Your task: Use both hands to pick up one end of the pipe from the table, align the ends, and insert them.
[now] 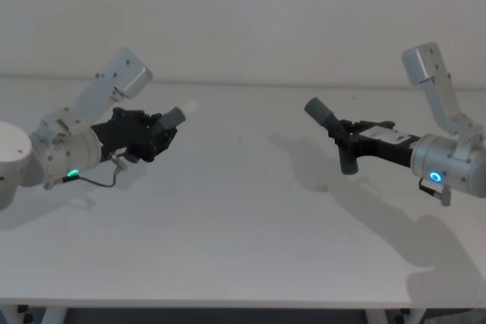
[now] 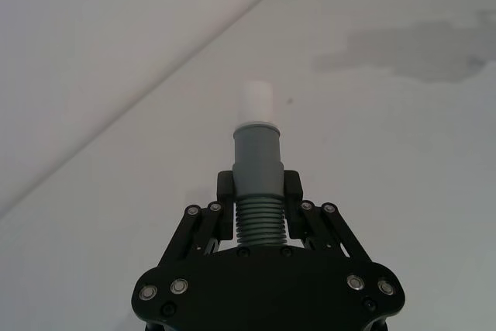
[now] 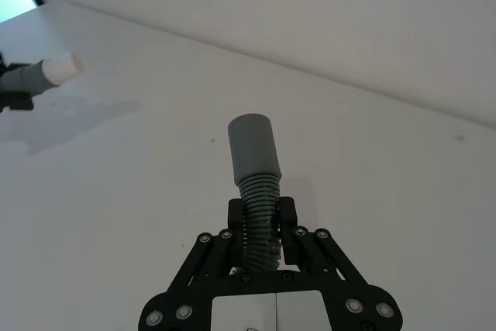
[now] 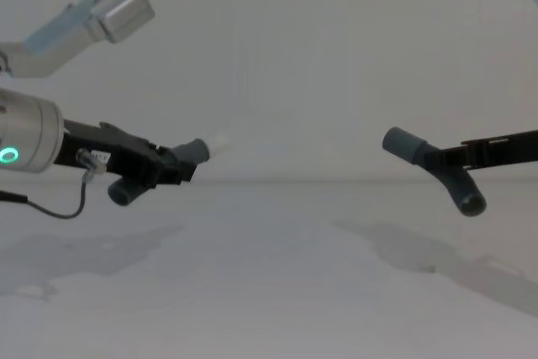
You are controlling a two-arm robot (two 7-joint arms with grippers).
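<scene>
Closed on the ribbed part of one pipe piece, the left gripper held it above the table's left side, its white-tipped end pointing inward. Over the right side, the right gripper clamped the other piece likewise, its collared end well apart from the first.

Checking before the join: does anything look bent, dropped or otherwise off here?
Nothing stands out. The left pincer grips the white-tipped piece, the right pincer grips the grey-collared piece; both hang above the table, look whole, ends facing across an open gap, not yet joined.
</scene>
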